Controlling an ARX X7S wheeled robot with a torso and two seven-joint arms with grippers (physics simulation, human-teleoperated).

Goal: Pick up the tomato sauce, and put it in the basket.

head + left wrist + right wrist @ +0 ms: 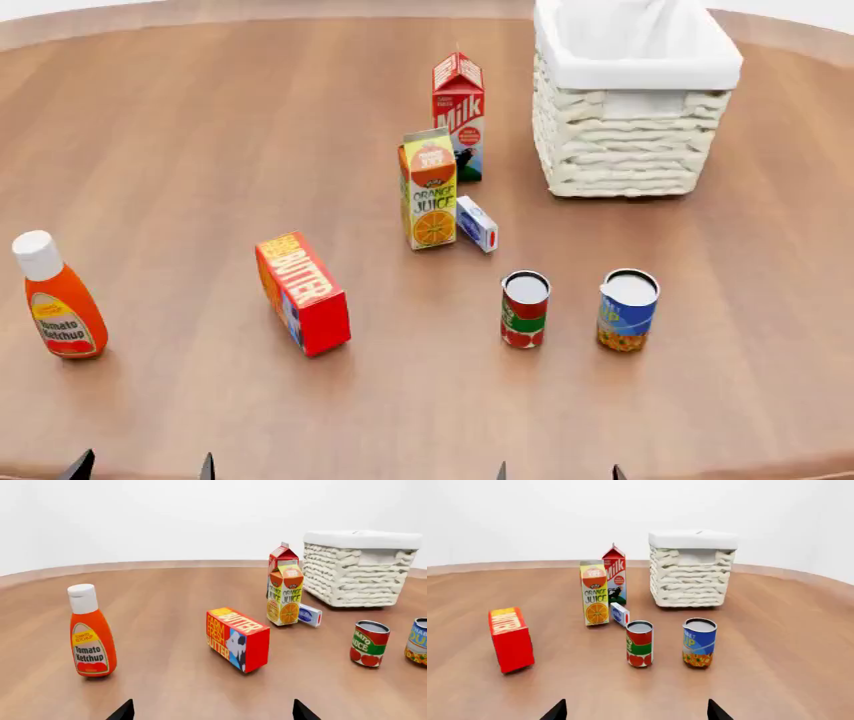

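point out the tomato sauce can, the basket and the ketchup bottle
tomato sauce can (525, 318), head view, on its red and green label
basket (625, 150), head view, on its woven front wall
ketchup bottle (63, 312), head view, on its orange body

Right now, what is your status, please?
Both grippers open, empty, near table edge. Tomato sauce upright, untouched, beside blue can. Basket behind, path clear.

The wooden table (200, 150) carries the tomato sauce (525, 310), the basket (627, 150), cartons and a bottle.
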